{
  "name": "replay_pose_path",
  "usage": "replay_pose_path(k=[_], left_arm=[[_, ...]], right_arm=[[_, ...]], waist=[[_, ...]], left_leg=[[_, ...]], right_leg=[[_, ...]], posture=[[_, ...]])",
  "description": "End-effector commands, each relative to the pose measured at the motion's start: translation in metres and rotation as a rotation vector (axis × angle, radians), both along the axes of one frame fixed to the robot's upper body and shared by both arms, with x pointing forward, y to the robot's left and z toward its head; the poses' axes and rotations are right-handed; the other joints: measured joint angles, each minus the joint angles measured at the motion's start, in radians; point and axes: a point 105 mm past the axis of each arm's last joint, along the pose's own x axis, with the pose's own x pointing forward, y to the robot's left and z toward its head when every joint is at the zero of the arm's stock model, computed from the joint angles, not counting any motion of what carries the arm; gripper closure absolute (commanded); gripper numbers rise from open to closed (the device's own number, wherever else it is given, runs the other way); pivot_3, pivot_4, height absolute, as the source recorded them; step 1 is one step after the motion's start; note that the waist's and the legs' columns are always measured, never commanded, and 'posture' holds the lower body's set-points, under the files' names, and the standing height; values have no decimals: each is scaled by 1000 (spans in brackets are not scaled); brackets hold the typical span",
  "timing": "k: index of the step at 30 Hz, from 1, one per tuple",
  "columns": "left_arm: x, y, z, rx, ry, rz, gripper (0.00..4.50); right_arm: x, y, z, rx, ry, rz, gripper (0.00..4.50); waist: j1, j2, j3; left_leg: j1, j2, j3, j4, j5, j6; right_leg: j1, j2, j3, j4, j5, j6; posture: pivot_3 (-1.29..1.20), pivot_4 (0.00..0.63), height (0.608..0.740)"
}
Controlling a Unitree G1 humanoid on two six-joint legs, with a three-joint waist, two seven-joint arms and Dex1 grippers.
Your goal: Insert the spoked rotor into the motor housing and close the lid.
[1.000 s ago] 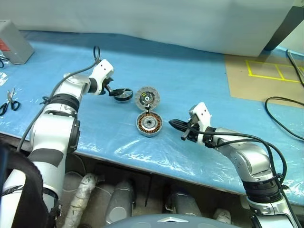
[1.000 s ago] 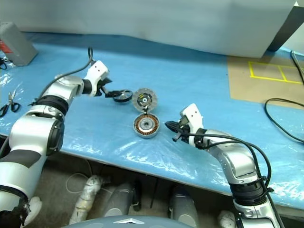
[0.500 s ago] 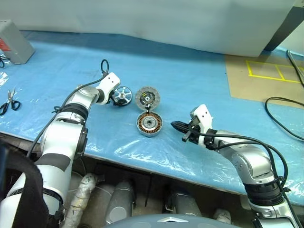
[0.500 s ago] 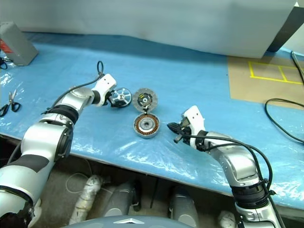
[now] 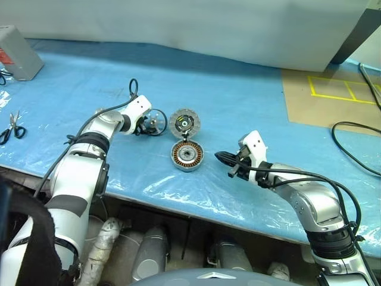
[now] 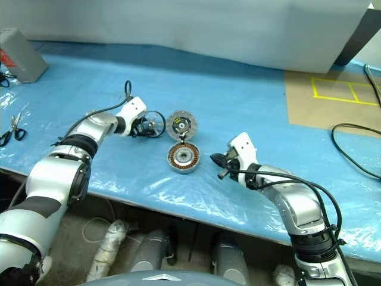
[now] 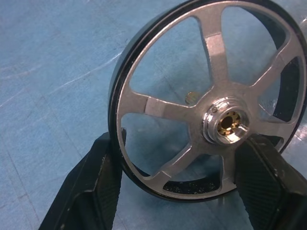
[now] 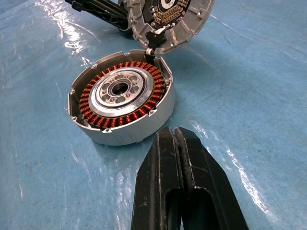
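The spoked rotor (image 5: 156,122) is a black ring with silver spokes and a pale hub (image 7: 225,125). It stands tilted up off the blue table cover, left of the lid. My left gripper (image 5: 150,124) has a finger (image 7: 103,167) on each side of its rim and is shut on it. The motor housing (image 5: 187,155) lies on the table with its copper windings (image 8: 120,96) facing up. The ribbed lid (image 5: 184,122) stands tilted open at the housing's far edge. To the right of the housing, my right gripper (image 5: 220,157) is shut and empty, pointing at it.
A grey box (image 5: 18,53) sits at the far left and scissors (image 5: 12,126) lie near the left front edge. A brown board with yellow tape (image 5: 333,95) and a black cable (image 5: 357,149) are on the right.
My left gripper came down around the rotor and its fingers closed in on the rim. The rotor now stands tilted at a different angle. The right arm has not moved.
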Motion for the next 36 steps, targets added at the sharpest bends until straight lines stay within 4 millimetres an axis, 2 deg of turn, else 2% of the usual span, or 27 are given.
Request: replay_pose_path(k=[1, 4, 8, 10, 18, 20, 23, 27, 30, 33, 36], left_arm=[[-6, 7, -9, 9, 39, -10, 1595], [-8, 6, -4, -22, 41, -38, 1595], [-11, 3, 16, -107, 46, -111, 1595], [-20, 5, 31, -139, 56, -216, 1595], [-49, 30, 71, -86, 37, -461, 1595], [-52, 27, 81, -86, 15, -504, 1595], [-58, 7, 91, -122, -13, -595, 1595], [-69, -21, 90, -191, 14, -689, 1595], [-77, -39, 68, -128, 87, -754, 1595], [-75, -49, 57, -72, 149, -771, 1595], [-70, -60, 59, -40, 177, -780, 1595]], right_arm=[[0, 4, 9, 6, -41, 16, 4500], [0, 4, 8, 6, -40, 15, 4500], [0, 5, 8, 4, -39, 15, 4500], [0, 5, 9, 5, -39, 18, 4500], [3, 5, 9, 3, -35, 41, 4500], [5, 6, 9, 4, -34, 50, 4500], [8, 9, 11, 6, -40, 62, 4500], [12, 9, 16, 27, -48, 61, 4500], [13, 5, 18, 35, -51, 48, 4500], [11, -1, 17, 25, -50, 31, 4500], [10, -4, 14, 21, -47, 10, 4500]], waist=[[0, 0, 0], [0, 0, 0], [0, 0, 0], [-1, 0, 0], [-1, -1, 1], [2, 0, 2], [4, 0, 2], [1, 0, 2], [1, 0, 2], [1, -1, 2], [1, -1, 2]], left_leg=[[0, 0, 0, 0, 0, 0], [0, 0, 0, 0, 0, 0], [-1, 0, 0, 0, 0, -1], [-1, 0, 0, 0, 0, 0], [-1, 0, 0, -4, -1, -4], [-2, 0, 0, -4, -1, -4], [-2, 0, 0, -4, -1, -4], [-1, 0, 1, -4, 1, -8], [-1, 0, 1, -4, 2, -8], [-2, 0, 1, -4, 3, -6], [-2, 0, 1, -4, 2, -4]], right_leg=[[0, 0, 0, 0, 0, 0], [0, 0, 0, 0, 0, 0], [-1, 0, 0, 0, 0, 0], [-1, 0, 0, 0, 0, 0], [-3, 0, 0, -1, -1, -1], [-3, 0, 0, -1, -1, -1], [-3, 0, 0, -1, -1, -1], [-3, 0, 0, -1, -1, -1], [-3, 0, 0, 0, -1, -1], [-3, 0, 0, 0, -1, -1], [-3, 0, 0, 0, -1, -1]], posture=[[0, 150, 740], [0, 150, 740], [0, 150, 740], [0, 150, 740], [0, 150, 740], [0, 150, 740], [0, 150, 740], [0, 150, 740], [0, 150, 740], [0, 150, 740], [0, 150, 740]])
